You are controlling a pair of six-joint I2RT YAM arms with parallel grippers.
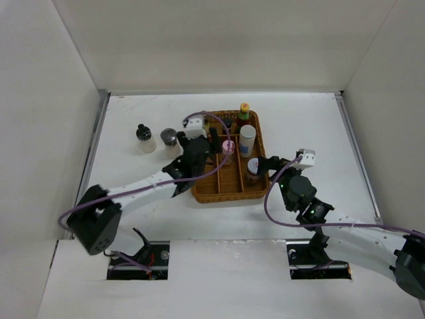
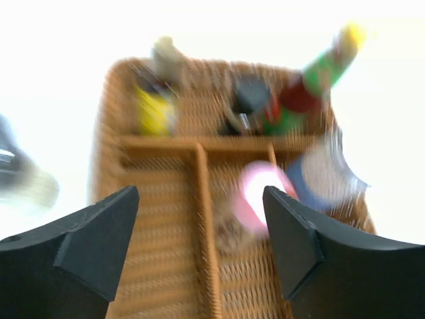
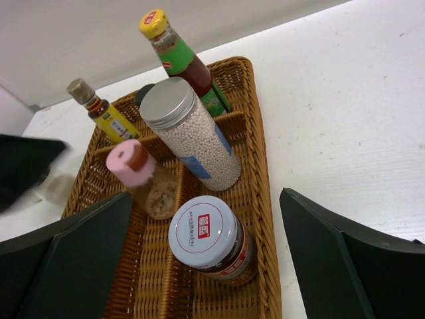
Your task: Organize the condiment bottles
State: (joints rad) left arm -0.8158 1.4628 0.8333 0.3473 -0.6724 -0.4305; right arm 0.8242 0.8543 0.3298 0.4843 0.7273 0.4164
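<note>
Right gripper [image 3: 206, 193] gapes wide and empty at the wicker tray's [image 3: 265, 219] right rim; left gripper [image 2: 200, 189], jaws apart, hangs over its left side. Near right: a jar [image 3: 211, 240] whose white lid carries a red square seal, unreadable. Beyond: pink-lidded shaker [image 3: 143, 178], blue-labelled silver-lidded jar [image 3: 192, 133], yellow-capped green bottle [image 3: 182, 60] at the far edge.

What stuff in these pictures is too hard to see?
Left wrist view: everything is motion-blurred; the pink-lidded jar is a smear, labels unreadable.
Top view: the left arm hides the wicker tray's left side.
Top view: the black-capped bottle and glass jar are too small to read.
Right wrist view: a dark cap sits mostly hidden behind the tall white jar.
</note>
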